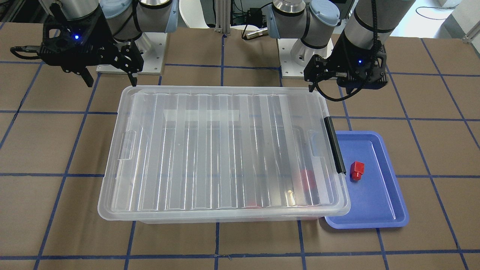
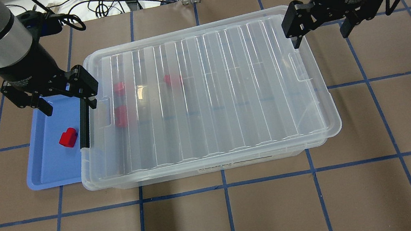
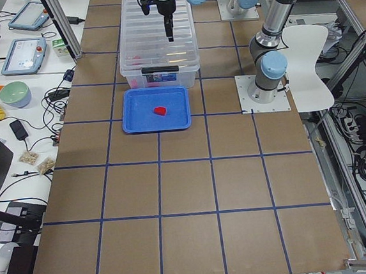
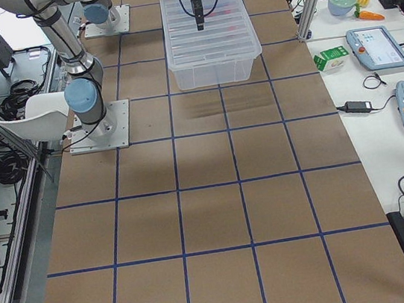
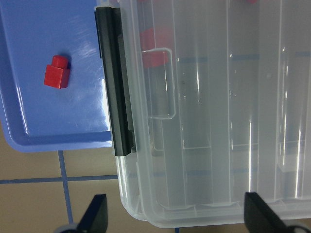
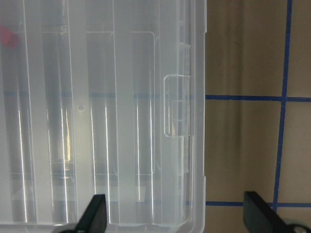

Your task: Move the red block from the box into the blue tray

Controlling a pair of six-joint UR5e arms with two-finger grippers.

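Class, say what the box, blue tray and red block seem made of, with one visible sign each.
The box: likely translucent glossy plastic; red pieces show through its lid. The blue tray: probably smooth moulded plastic, reflecting light. The red block: seemingly hard opaque plastic, evenly coloured.

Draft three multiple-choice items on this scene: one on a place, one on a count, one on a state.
1. Where does the red block lie?
A. in the blue tray, beside the box
B. on top of the box
C. between a hand's fingers

2. How many red pieces lie in the blue tray?
A. three
B. two
C. one

3. The left hand is:
A. shut on the red block
B. open and empty
C. shut on the tray's rim

Answers:
1 A, since the overhead view shows it on the tray's floor.
2 C, since only that block is there.
3 B, since its fingers stand wide apart, gripping nothing.
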